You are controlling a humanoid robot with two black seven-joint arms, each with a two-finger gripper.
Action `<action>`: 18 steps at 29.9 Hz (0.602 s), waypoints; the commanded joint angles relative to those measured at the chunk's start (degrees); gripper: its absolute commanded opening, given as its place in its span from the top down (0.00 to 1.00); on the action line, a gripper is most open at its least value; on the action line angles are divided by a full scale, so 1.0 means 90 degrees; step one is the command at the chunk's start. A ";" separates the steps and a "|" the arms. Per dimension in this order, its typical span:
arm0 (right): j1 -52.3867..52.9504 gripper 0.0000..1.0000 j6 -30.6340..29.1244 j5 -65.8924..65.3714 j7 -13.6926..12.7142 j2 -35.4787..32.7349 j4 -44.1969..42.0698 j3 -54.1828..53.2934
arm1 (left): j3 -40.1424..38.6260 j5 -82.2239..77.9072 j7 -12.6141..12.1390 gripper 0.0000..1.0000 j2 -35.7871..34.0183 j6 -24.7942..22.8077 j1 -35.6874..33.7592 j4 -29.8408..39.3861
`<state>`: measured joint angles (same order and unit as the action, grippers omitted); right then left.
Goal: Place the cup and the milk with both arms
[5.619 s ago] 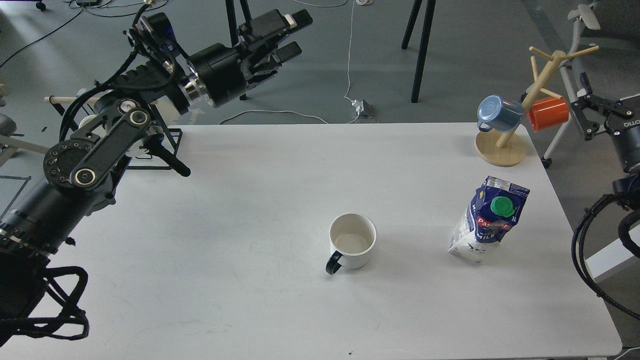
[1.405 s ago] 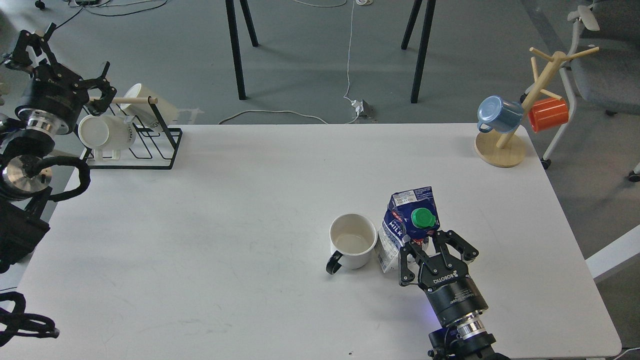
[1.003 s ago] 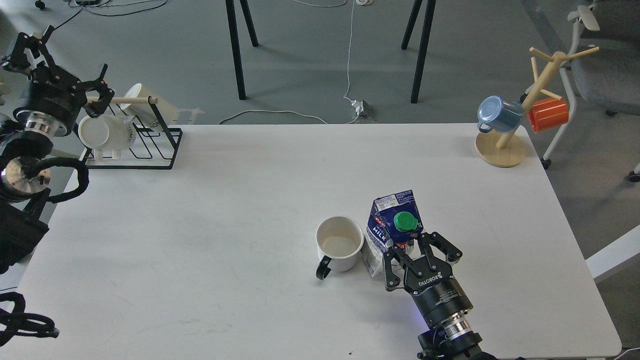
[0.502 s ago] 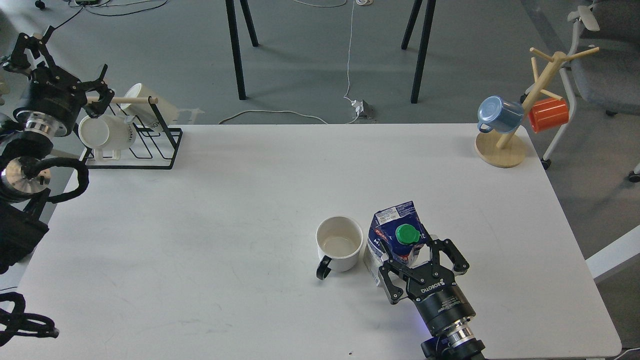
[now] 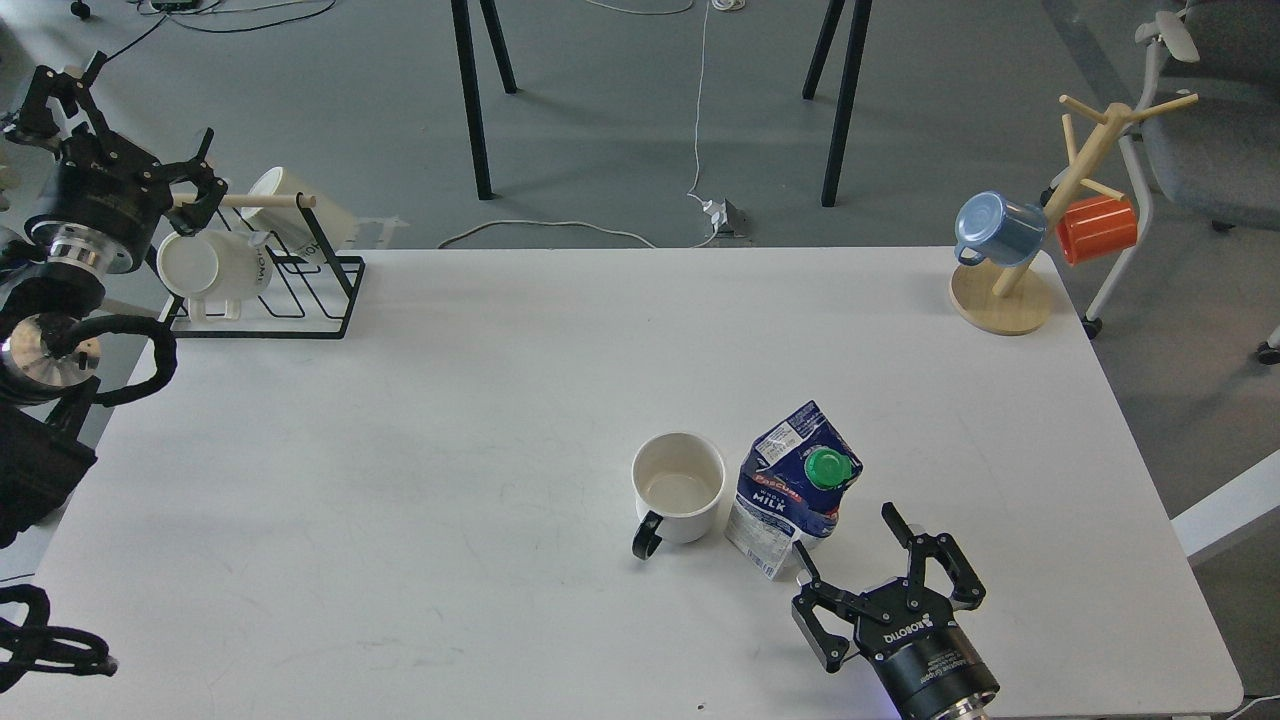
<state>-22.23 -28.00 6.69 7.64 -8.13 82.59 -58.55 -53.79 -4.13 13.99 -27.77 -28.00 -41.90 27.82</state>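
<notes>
The right gripper (image 5: 888, 575) is backing off, jaws open, leaving the tall blue-and-white milk carton (image 5: 793, 487) standing by the white round mug (image 5: 679, 487) near the middle of the table; the left gripper (image 5: 105, 140), jaws spread, is waiting by the back-left corner, so next both arms are likely just pulling clear.

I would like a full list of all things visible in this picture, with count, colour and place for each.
table: 1, white, fills the middle of the view
cup: 1, white with black handle, centre of table, left of the milk
milk: 1, blue and white carton, green cap, beside the cup
wire rack: 1, black, far left corner
cream mugs: 2, on the wire rack
wooden mug tree: 1, far right corner
blue cup: 1, on the mug tree
orange cup: 1, on the mug tree
left gripper: 1, black, open, near the wire rack
right gripper: 1, black, open, just in front of the milk
</notes>
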 commanded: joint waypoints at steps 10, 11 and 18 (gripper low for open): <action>-0.0314 0.03 0.0000 0.0028 0.0010 -0.1468 0.0794 -0.1490 | -0.0020 0.0038 0.0008 0.01 0.0020 0.0000 0.0026 0.0004; -0.0207 0.02 0.0000 0.0028 0.0010 -0.1537 0.0755 -0.1734 | -0.0020 0.0039 0.0008 0.01 0.0039 0.0000 0.0036 0.0004; 0.1470 0.02 0.0000 0.0038 -0.0009 -0.1674 0.0648 -0.2917 | -0.0029 0.0048 0.0018 0.01 0.0185 0.0000 0.0046 0.0014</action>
<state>-16.18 -28.00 7.14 7.74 -22.88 88.87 -81.21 -53.96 -3.70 14.09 -26.66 -28.00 -41.44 27.93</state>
